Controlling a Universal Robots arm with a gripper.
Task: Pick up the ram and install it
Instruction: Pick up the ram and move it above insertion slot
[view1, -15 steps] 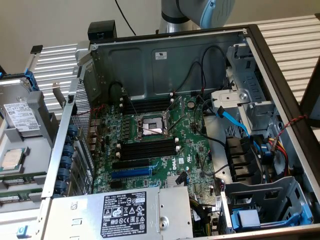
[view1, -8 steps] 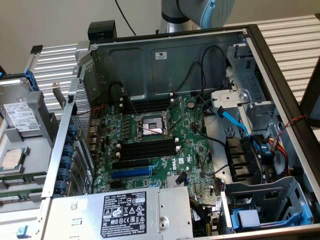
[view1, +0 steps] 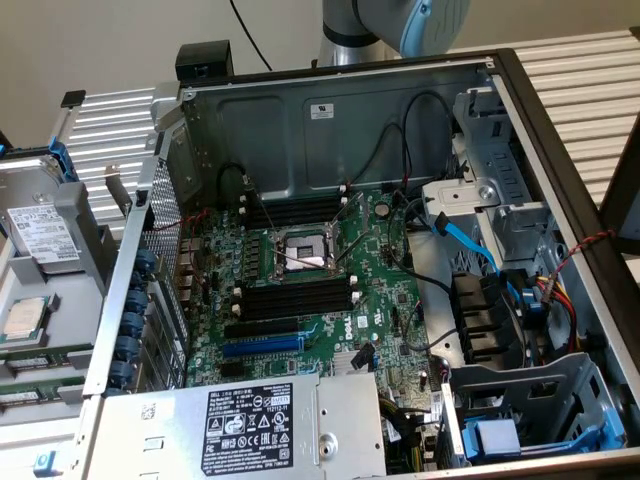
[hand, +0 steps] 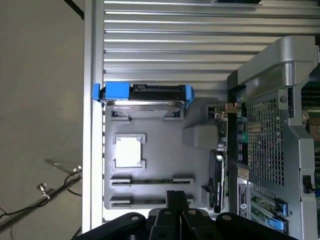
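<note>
My claw (hand: 174, 196), pressed together and empty, hovers near the ram (hand: 150, 181) in the grey tray (hand: 165, 120), 9 o'clock of the case (view1: 330, 125) in the exterior view. Risk: dropping shut, I'd jab the stick, not pinch it.

Exterior view: bright, even, diffuse light from above. Soft shade inside the computer case (view1: 330, 120), deepest over the motherboard (view1: 300, 300) beside the perforated wall (view1: 165, 255). Pale sheen on the ribbed table (view1: 580, 70).

Wrist view: dimmer, flatter. Bright bands of glare across the table ribs. Square chip (hand: 129, 151) in the grey tray (hand: 165, 170) washed out to white. Gripper (hand: 175, 196) close to lens, dark, soft, little surface detail.
</note>
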